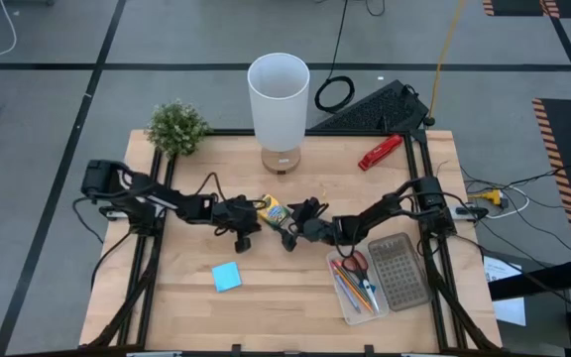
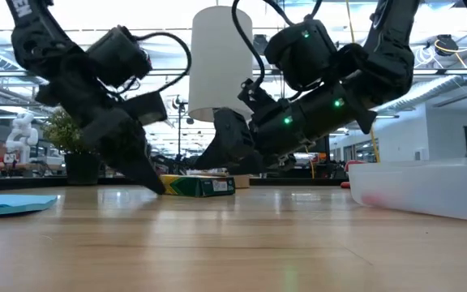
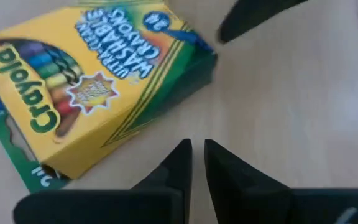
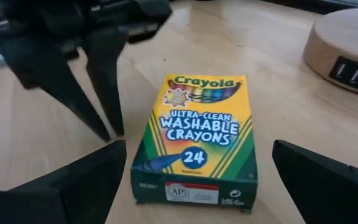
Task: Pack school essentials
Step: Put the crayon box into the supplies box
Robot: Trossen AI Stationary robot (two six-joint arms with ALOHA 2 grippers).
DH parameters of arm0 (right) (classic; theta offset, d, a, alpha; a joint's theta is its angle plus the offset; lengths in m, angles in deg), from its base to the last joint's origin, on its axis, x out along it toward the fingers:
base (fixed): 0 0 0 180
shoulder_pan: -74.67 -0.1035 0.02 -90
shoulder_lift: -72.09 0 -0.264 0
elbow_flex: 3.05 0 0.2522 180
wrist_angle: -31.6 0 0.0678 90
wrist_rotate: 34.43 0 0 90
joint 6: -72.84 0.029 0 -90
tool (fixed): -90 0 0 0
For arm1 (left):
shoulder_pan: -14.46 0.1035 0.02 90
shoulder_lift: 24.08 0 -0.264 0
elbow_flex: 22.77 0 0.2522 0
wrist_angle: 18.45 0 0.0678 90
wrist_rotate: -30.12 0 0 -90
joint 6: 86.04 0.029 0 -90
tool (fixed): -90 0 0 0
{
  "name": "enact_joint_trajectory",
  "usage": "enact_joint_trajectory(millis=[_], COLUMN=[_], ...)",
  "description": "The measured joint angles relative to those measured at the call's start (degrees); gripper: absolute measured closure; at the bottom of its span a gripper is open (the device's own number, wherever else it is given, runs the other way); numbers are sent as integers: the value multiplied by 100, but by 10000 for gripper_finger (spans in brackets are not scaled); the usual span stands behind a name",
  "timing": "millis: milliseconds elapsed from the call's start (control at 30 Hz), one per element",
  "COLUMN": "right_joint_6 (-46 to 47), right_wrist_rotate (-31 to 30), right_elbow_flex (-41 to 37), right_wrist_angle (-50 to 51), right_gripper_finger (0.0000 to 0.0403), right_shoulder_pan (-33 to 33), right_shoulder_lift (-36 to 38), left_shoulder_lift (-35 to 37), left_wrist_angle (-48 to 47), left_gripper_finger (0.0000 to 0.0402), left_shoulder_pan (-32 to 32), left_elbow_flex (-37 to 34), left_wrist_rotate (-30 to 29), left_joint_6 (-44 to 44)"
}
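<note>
The yellow-green crayon box (image 1: 272,210) lies flat on the table's middle, label up (image 4: 197,130). My left gripper (image 3: 197,158) is nearly shut, its tips down at the table just beside the box's left side (image 2: 156,186), with a strip of bare wood between. My right gripper (image 1: 295,226) is open and comes in low from the right. Its fingers (image 4: 98,180) stand wide on either side of the box's near end, with no touch that shows. A blue sticky-note pad (image 1: 227,277) lies nearer the front. Red-handled scissors (image 1: 355,264) and pencils lie in a clear tray (image 1: 341,302).
A tall white lamp (image 1: 279,99) on a wooden base stands behind the box. A small plant (image 1: 176,127) is at the far left corner and a red tool (image 1: 380,152) at the far right. A grey pegged block (image 1: 399,270) sits beside the tray.
</note>
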Motion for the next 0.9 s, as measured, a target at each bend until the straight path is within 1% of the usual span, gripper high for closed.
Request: enact_joint_trajectory(millis=[100, 267, 467, 567, 900], right_joint_6=[-2, -8, -181, -305, -431], right_wrist_rotate=[-32, -16, -143, -94, -95], right_elbow_flex=[30, 210, 310, 313, 315], right_wrist_angle=[-26, -14, -100, -103, -159], right_gripper_finger=[3, 3, 5, 15, 67], right_shoulder_pan=[-13, -13, -20, -13, 24], right_shoulder_lift=[-118, -544, -736, -738, -745], left_shoulder_lift=[-267, -632, -663, -665, -619], left_wrist_angle=[87, 387, 363, 360, 317], left_gripper_finger=[355, 355, 355, 355, 355], left_shoulder_pan=[81, 204, 210, 208, 214], left_elbow_flex=[114, 326, 394, 394, 394], left_wrist_rotate=[7, 49, 28, 26, 131], left_joint_6=[-22, -23, 5, 72, 206])
